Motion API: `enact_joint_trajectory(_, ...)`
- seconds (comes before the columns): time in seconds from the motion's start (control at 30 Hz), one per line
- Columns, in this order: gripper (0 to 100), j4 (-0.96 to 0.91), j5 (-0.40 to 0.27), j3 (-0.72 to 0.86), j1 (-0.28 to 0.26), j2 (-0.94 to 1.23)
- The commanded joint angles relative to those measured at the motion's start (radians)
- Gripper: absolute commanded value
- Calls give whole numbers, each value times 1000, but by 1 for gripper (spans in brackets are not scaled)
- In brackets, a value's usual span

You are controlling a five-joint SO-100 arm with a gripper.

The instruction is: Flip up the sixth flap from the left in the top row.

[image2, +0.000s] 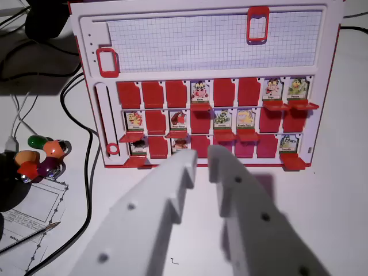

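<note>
A red-and-white flap board lies on the white table, filling the upper half of the wrist view. It has three rows of red flaps. In the top row the first three flaps are red and closed, the fourth shows a cartoon picture, and the fifth and sixth are red and closed. The seventh and eighth show pictures. My white gripper reaches in from the bottom, its fingertips over the board's near edge by the bottom row. It is open with nothing between the fingers.
Black and white cables run down the left of the board. A cluster of coloured bulbs lies at the left, above a printed sheet with a pen. A dark object sits at the top left.
</note>
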Motion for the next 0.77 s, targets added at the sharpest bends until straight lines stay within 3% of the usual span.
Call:
enact_joint_trajectory(0.0, 2, -29, -9, 15, 0, 127)
enact_joint_trajectory(0.73, 2, -54, -23, 255, 31, 408)
